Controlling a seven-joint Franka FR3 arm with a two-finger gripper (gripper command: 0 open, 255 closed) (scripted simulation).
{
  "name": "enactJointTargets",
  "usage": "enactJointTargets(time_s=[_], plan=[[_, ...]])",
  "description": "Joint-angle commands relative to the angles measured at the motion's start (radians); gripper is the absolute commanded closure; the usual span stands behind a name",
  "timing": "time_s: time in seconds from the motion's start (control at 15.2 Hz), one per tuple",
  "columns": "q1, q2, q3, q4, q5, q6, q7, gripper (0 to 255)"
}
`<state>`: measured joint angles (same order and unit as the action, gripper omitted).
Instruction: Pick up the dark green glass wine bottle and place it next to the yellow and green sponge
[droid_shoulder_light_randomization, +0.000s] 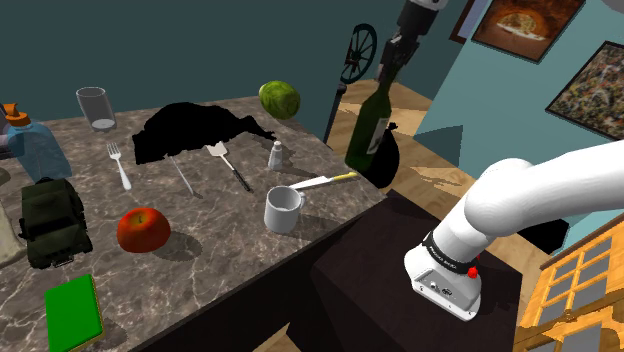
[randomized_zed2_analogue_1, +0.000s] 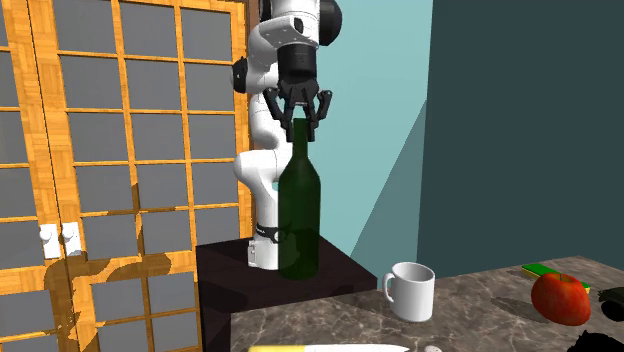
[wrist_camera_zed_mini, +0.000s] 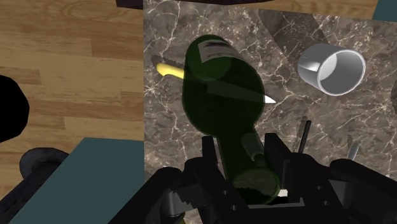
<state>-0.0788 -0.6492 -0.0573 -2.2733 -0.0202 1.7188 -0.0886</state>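
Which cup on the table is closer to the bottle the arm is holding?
The white mug, beside the yellow-handled knife. The clear glass stands far across the table from the dark green wine bottle clasped in the gripper.

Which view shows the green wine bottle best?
The second exterior view: the whole bottle shows side-on, upright, jaws clasping its neck. The shoulder view shows it smaller and farther off. The wrist view looks down its length, foreshortened.
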Motion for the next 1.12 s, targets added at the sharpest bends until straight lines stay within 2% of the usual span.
enactJointTargets(time_s=[0.0,1.06], plan=[[0.000,0.006,-0.001,0.036,0.000,-0.029,-0.001,255],[0.003,0.080,0.002,0.312,0.005,-0.232,-0.002,255]])
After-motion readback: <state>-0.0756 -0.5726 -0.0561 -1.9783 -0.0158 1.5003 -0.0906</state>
